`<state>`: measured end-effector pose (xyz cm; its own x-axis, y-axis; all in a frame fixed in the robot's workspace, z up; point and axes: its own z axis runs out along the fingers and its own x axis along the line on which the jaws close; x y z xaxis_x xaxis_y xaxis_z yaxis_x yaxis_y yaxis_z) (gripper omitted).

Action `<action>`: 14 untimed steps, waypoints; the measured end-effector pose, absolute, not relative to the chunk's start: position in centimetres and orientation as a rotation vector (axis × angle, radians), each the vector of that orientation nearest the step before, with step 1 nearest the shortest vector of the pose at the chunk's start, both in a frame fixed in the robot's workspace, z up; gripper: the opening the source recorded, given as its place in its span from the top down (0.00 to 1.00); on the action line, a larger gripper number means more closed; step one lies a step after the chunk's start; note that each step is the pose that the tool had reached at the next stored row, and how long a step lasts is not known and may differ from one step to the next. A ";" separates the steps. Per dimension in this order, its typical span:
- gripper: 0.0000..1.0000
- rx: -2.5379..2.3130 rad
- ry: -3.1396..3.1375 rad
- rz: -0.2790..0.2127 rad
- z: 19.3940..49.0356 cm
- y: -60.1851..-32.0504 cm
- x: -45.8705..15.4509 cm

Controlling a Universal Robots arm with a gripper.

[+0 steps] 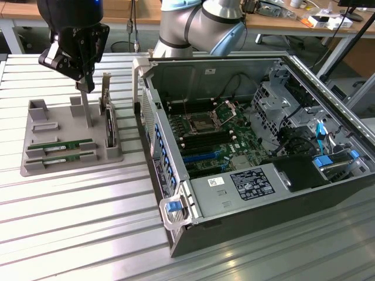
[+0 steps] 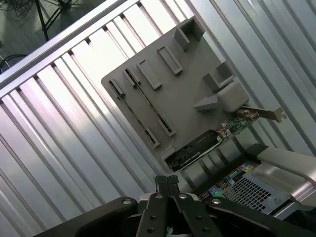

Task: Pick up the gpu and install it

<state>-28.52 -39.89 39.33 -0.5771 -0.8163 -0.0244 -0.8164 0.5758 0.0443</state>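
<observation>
Shut claw (image 1: 87,88) hovers over the tray (image 1: 58,130)
Lowered shut (and empty), it would come down beside the gpu (image 1: 61,145), not straddle it.

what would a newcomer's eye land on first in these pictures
The open computer case with its motherboard bared dominates the exterior view's right. On that view's left, a grey holder tray carries two green circuit-board sticks standing on edge and an upright card; the shut pincer hangs just above it.
</observation>
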 end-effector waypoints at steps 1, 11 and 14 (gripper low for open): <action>0.90 -1.457 2.781 0.079 39.3 -39.9 -28.5; 0.90 -1.566 2.724 0.080 39.3 -39.9 -28.5; 0.90 -1.588 2.711 0.080 39.3 -39.9 -28.5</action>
